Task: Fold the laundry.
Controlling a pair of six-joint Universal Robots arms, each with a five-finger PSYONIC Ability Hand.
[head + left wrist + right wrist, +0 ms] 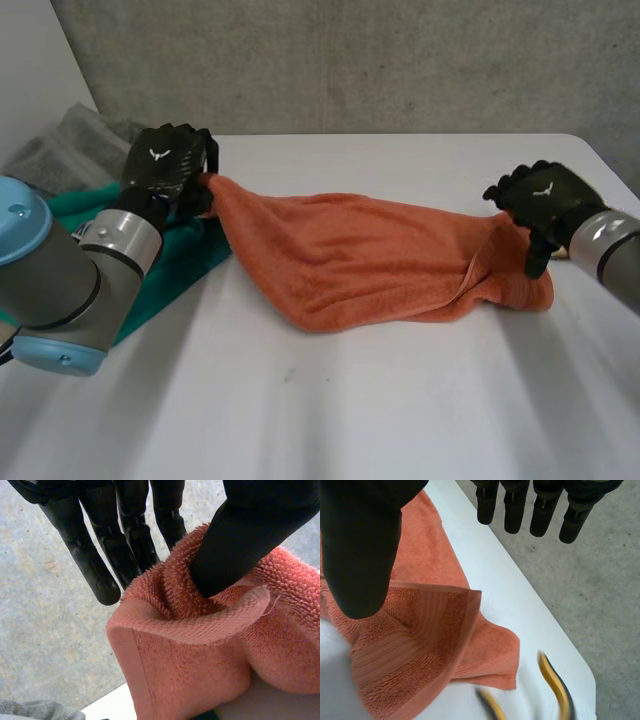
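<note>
Orange towel (370, 255), one, terry, bunched, spans the table (350, 410) in head view beside one teal cloth (185, 262); left wrist view: left hand (250, 530) pinches its hemmed edge; right wrist view: right hand (360, 545) spread wide over its ribbed end, gripping nothing.

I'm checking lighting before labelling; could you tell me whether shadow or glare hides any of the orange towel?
Head view: no glare on the white table; the orange towel casts only a soft shadow along its near edge. Left wrist view: the fold pinched by the left hand is shaded but readable. Right wrist view: the open right hand is dark, the towel's hem well lit.
</note>
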